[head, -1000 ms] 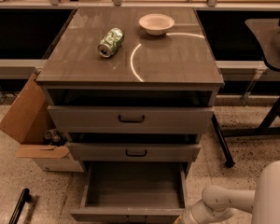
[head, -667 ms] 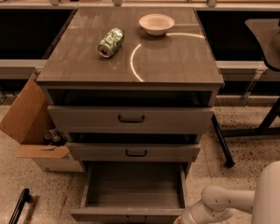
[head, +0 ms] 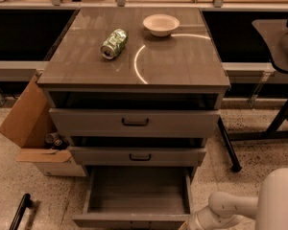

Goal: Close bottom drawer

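The wide, shallow grey-brown wood-look bottom drawer [head: 134,195] stands pulled out at 6 o'clock, its inside bare. The white arm's gripper [head: 188,225] sits at 5 o'clock, by the drawer's front right corner (its grasp state is impossible to make out). On the grey-brown table [head: 182,66], a crushed green can [head: 114,43] lies at 11 o'clock and a round cream bowl [head: 161,24] sits at 12.

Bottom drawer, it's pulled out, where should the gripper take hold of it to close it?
Probably the front panel, by its top lip, coming from the front: the bottom drawer juts out toward the camera, open on top, and would slide straight back. The gripper sits low by the panel's right end.
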{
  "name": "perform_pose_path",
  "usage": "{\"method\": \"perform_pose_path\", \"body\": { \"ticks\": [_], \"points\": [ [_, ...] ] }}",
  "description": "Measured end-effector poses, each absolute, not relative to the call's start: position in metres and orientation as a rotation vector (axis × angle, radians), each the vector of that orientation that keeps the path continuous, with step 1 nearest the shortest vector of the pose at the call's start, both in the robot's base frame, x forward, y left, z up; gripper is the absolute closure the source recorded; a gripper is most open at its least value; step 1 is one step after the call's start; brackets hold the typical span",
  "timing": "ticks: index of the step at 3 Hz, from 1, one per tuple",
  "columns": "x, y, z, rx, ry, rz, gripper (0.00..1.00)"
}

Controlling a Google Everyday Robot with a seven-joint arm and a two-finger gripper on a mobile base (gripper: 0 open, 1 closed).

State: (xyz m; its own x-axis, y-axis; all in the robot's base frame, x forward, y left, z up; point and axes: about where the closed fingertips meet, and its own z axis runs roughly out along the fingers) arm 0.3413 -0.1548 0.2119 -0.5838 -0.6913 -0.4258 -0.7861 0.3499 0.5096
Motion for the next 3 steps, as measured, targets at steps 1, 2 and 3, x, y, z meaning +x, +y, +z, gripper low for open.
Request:
{"method": "perform_pose_path", "body": {
  "ticks": [1,2,3],
  "points": [
    [0.362,-0.167,0.182,-1.237,2.561,0.988,1.00],
    [0.383,-0.175,0.161,-1.113,2.640,0.891,1.00],
    [0.383,-0.175,0.161,-1.113,2.640,0.891,1.00]
  ]
}}
